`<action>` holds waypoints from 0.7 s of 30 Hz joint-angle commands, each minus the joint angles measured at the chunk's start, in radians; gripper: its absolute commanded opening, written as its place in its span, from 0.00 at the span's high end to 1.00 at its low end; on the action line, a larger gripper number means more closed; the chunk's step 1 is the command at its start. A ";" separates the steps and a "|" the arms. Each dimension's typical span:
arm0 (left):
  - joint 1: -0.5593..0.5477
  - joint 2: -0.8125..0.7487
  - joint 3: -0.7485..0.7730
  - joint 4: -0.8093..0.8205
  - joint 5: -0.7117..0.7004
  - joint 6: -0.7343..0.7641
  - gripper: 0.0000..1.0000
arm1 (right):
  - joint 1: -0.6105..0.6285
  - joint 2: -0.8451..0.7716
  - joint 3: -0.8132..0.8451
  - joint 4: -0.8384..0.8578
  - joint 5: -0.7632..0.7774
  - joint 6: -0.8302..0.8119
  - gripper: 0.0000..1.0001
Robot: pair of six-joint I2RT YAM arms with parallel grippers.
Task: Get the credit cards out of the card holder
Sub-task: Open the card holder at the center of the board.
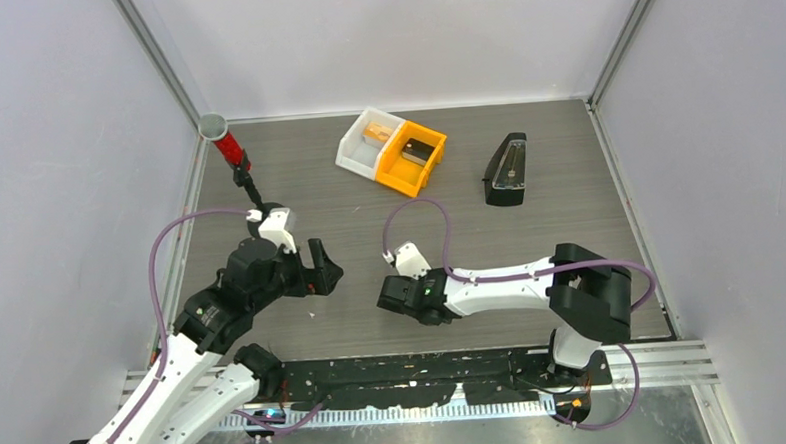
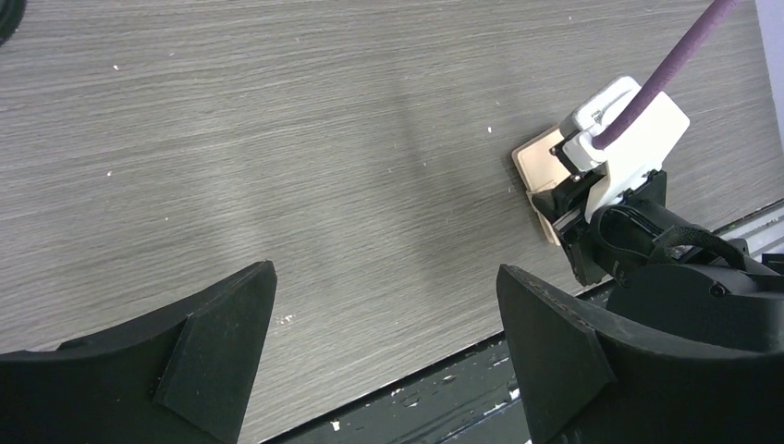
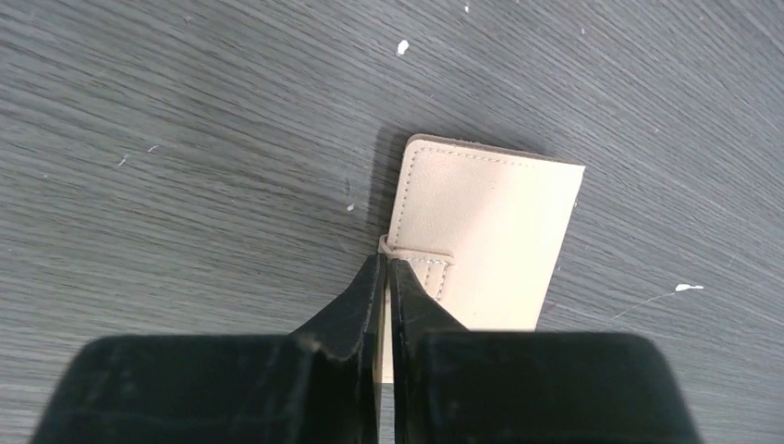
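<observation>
Your right end effector [image 3: 386, 264] is down on the tabletop [image 1: 569, 214], near the front edge and about midway across. Its fingers [image 3: 351, 305] are drawn together with only a thin slit between them. The tips meet on the small tab at the edge of the holder [image 3: 481, 222], so you are pinching the holder by that tab. The holder lies flat on the tabletop, pale tan with stitching round its rim, and part of it runs under the end effector's body. Whether cards are inside it, you cannot tell.

From the top camera the holder is hidden beneath the right end effector. From the left wrist camera you see one pale corner of it poking out from under the right arm's white camera mount [image 2: 638, 125] and its purple cable [image 2: 679, 55].

Your left end effector [image 2: 385, 273] is wide open, its two fingers well apart with only tabletop showing between them. It hangs over the tabletop to the left of the right one, apart from it and facing it.

At the back, a white bin [image 1: 351, 149] and an orange bin [image 1: 402, 182] stand touching side by side. Each holds something small that you cannot make out. A black wedge case [image 1: 507, 172] stands to their right, apart from them. A red cylinder [image 1: 228, 147] with a grey cap leans near the back left corner.
</observation>
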 commanded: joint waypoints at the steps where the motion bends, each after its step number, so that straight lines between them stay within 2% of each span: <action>1: -0.005 0.001 0.020 0.010 -0.017 0.022 0.07 | 0.002 -0.073 0.024 -0.008 0.031 0.005 0.94; 5: -0.004 0.023 0.014 0.031 0.037 0.039 0.07 | 0.002 -0.172 -0.005 0.055 -0.025 -0.035 0.95; 10: -0.005 0.063 0.008 0.062 0.113 0.030 0.08 | 0.002 -0.355 -0.097 0.248 -0.191 -0.108 0.95; 15: -0.005 0.071 -0.045 0.197 0.225 0.033 0.07 | -0.018 -0.505 -0.163 0.399 -0.316 -0.134 0.95; 18: -0.004 0.092 -0.065 0.234 0.265 0.013 0.08 | -0.077 -0.603 -0.256 0.506 -0.489 -0.117 0.95; 21: -0.005 0.104 -0.073 0.248 0.262 -0.008 0.08 | -0.216 -0.669 -0.377 0.697 -0.728 -0.032 0.95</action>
